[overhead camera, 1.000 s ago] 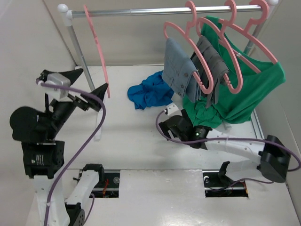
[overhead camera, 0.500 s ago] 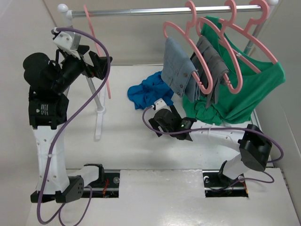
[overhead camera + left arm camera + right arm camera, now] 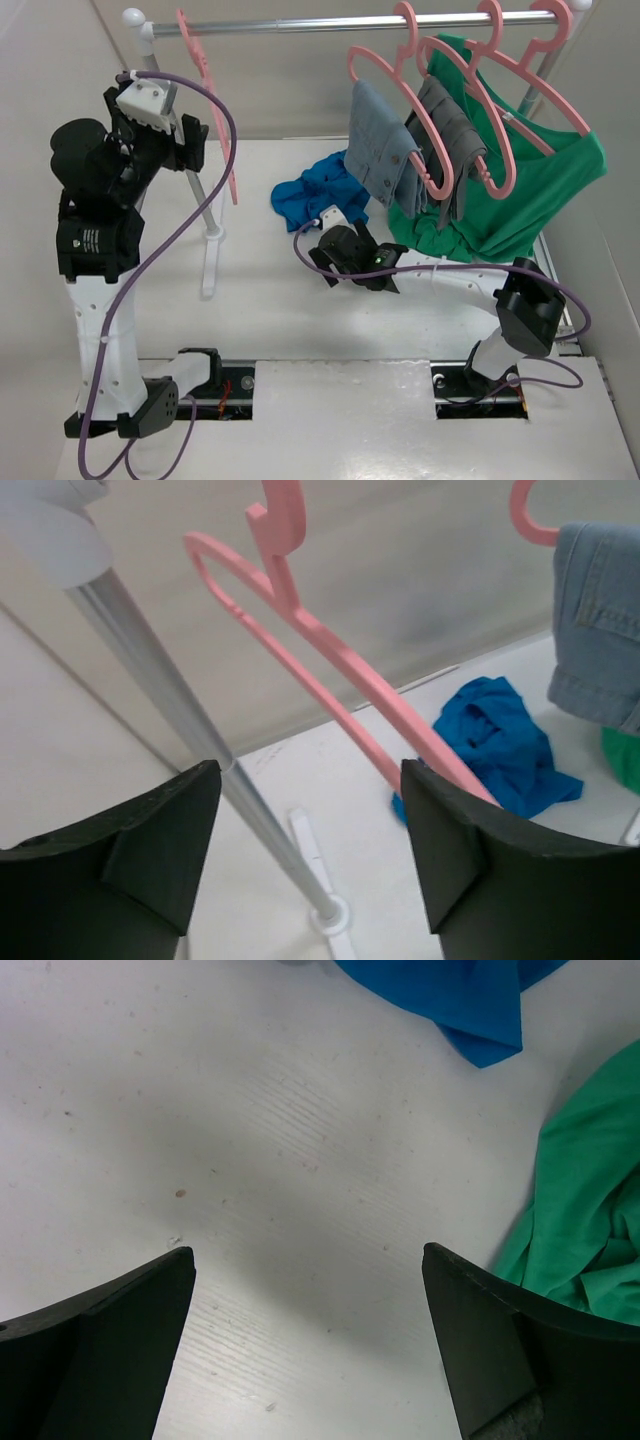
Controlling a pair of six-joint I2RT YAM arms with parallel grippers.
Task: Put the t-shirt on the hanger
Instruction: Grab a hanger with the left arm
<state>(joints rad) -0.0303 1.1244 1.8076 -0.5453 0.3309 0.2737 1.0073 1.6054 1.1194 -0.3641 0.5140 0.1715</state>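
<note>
Comparing with one second earlier: the right gripper has slid left along the table, clear of the green shirt hem, and now sits low just before the t-shirt. The left gripper has moved toward the rail, beside the hanger.

Right gripper: fingers spread wide over bare tabletop, nothing between them. Open table lies ahead and to its left. The green shirt borders its right finger, and a blue corner of the t-shirt lies ahead.

Left gripper: jaws spread, not straddling the hanger's lower bar, which runs close by the right finger; contact cannot be told. The rack post slants between the fingers, nearer the left one.

T-shirt: bright blue, plain, crumpled in a heap on the table below the denim garment.

Hanger: thin, pink and bare, hooked at the left end of the rail, well apart from the loaded hangers at the right.
</note>
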